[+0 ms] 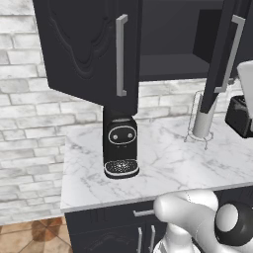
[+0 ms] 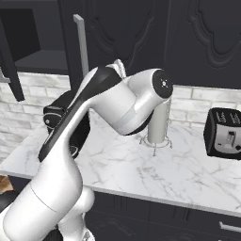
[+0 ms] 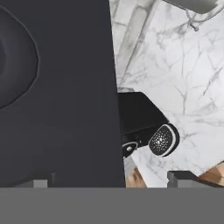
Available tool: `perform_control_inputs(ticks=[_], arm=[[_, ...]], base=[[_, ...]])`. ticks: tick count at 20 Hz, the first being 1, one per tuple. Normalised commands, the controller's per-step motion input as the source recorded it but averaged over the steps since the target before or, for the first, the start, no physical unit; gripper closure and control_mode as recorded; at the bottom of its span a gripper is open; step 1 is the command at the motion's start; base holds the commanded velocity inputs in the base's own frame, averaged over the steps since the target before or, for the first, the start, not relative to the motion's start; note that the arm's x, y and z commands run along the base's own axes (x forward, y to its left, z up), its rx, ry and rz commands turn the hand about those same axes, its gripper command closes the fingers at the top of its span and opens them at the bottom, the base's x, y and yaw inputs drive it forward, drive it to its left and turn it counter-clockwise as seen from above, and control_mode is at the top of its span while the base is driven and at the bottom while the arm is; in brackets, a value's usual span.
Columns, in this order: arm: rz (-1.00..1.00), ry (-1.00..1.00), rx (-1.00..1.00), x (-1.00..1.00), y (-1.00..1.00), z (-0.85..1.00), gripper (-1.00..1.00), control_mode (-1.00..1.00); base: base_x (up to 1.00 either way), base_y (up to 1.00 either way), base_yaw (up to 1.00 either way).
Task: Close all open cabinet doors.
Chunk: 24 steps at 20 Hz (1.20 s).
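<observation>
You are looking at two matte black cabinet doors above the coffee machine (image 1: 120, 147): the left door (image 1: 89, 49) hangs swung open directly over it, carved relief and long silver bar handle (image 1: 120, 54) facing you; the right door (image 1: 225, 49) stands edge-on, farther right. In the hand view the gripper (image 3: 111, 180) is spread wide, probably just off the door panel.

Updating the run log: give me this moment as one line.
doors: left cabinet door open, right cabinet door open | gripper: open, at right door's face | holding: nothing
</observation>
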Motion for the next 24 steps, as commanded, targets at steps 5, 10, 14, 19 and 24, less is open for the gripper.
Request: perform_control_inputs(ticks=[5, 10, 14, 19, 24], arm=[[0.0, 0.0, 0.08, 0.47, 0.23, 0.13, -1.0, -1.0], [0.0, -0.02, 0.08, 0.46, 0.26, 0.09, -1.0, -1.0], [0.0, -0.05, 0.03, 0.31, 0.41, 0.02, -1.0, -1.0], [-0.02, -0.01, 0.0, 0.43, 0.54, -0.01, -1.0, -1.0], [-0.13, 0.0, 0.0, 0.58, 0.55, -0.07, -1.0, -1.0]], base=[[0.0, 0.0, 0.0], [0.0, 0.0, 0.0], [0.0, 0.0, 0.0], [0.0, 0.0, 0.0], [0.0, 0.0, 0.0]])
